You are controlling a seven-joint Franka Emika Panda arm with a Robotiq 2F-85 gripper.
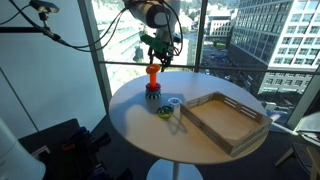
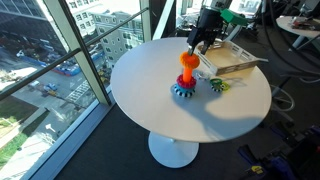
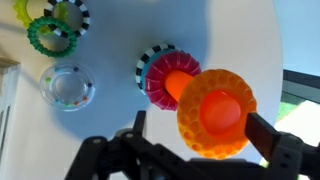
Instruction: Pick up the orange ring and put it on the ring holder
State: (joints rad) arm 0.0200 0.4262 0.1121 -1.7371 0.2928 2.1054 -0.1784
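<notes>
The orange ring (image 3: 215, 112) is a knobbly doughnut sitting around the top of the ring holder's orange-red peg, whose tip shows through the ring's hole. The holder's round base (image 3: 155, 78) is below it on the white table. In both exterior views the ring (image 1: 153, 70) (image 2: 187, 62) sits high on the peg (image 1: 153, 82) (image 2: 185, 77). My gripper (image 3: 203, 128) is straddling the ring from above (image 1: 157, 58) (image 2: 197, 45). It is open: the right finger is at the ring's edge and the left finger stands apart from it.
Yellow and green rings (image 3: 45, 30) and a clear bead-filled ring (image 3: 68, 87) lie on the table near the holder. A large wooden tray (image 1: 225, 120) (image 2: 235, 62) stands beside them. The round white table (image 1: 130, 130) is next to a window wall.
</notes>
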